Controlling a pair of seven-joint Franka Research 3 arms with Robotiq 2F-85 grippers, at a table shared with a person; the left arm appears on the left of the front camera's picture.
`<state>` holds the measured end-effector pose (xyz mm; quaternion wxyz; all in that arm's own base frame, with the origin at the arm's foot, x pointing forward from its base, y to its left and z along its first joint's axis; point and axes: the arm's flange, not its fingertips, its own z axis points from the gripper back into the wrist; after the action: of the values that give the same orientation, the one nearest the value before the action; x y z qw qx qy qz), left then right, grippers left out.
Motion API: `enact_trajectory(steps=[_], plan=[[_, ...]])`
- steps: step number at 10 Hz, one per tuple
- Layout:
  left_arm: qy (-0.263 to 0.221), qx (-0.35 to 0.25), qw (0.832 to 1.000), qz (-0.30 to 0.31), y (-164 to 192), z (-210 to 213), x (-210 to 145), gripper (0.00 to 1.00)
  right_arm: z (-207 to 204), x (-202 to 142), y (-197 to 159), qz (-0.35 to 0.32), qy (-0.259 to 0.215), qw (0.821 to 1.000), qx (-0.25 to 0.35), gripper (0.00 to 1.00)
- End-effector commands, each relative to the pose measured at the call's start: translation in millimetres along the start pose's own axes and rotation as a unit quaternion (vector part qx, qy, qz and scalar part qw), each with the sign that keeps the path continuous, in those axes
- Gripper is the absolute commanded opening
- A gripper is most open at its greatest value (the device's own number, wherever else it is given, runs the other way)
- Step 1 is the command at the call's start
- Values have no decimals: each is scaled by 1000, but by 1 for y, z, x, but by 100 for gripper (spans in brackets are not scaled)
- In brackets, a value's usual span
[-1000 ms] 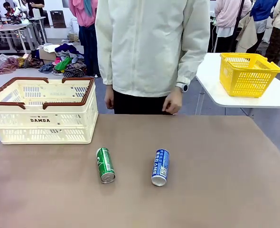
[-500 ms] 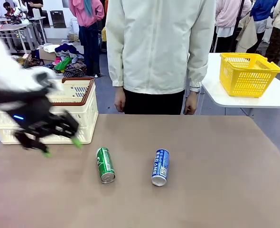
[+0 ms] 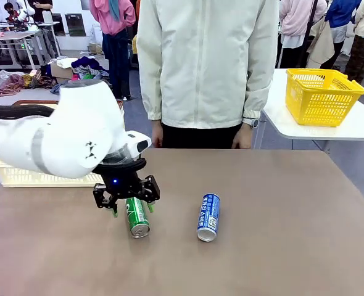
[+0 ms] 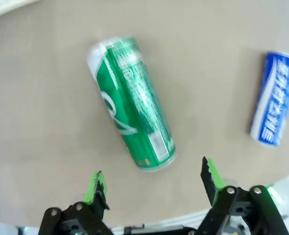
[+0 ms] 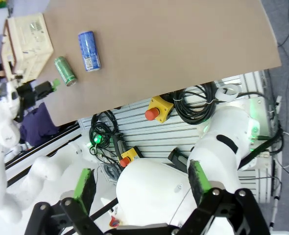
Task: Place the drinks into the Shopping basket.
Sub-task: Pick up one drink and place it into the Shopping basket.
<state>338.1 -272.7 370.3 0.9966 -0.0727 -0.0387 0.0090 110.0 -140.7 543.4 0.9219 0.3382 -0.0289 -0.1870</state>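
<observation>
I have the left gripper [image 3: 132,209] down over the green can [image 3: 137,216], fingers spread wide, one on each side of the can's far end. In the left wrist view the gripper [image 4: 153,177] is not pinching the can [image 4: 132,103], and I cannot tell whether a pad touches it. The can lies on its side on the brown bench [image 3: 281,234], a little left of the middle, its silver end towards the near edge. It has white lettering that I cannot read. The blue can [image 3: 208,216] lies on its side to the right of it, well apart, nearly parallel. Its white print is too small for me to make out. The Shopping basket [image 3: 40,179] sits at the far left corner of the bench. My left arm [image 3: 65,139] covers most of it, so any print on its side is hidden from me. The right gripper [image 5: 142,178] is spread and holds nothing. It hangs off the bench's near edge, above cables and red stop buttons. A person [image 3: 206,61] in a pale jacket stands at the far edge, hands down. Beyond the far right corner, a yellow basket [image 3: 321,95] rests on a white table [image 3: 355,126].
</observation>
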Motion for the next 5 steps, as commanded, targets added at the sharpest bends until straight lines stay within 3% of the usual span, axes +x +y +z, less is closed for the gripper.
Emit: enact_trajectory(steps=[1, 5], plan=[[-17, 47, 998, 33, -1, -3, 21, 100, 3, -9, -4, 11, 0, 1000, 7, 100], [15, 28, 999, 30, 3, -30, 43, 100, 3, -9, -4, 11, 0, 1000, 7, 100]])
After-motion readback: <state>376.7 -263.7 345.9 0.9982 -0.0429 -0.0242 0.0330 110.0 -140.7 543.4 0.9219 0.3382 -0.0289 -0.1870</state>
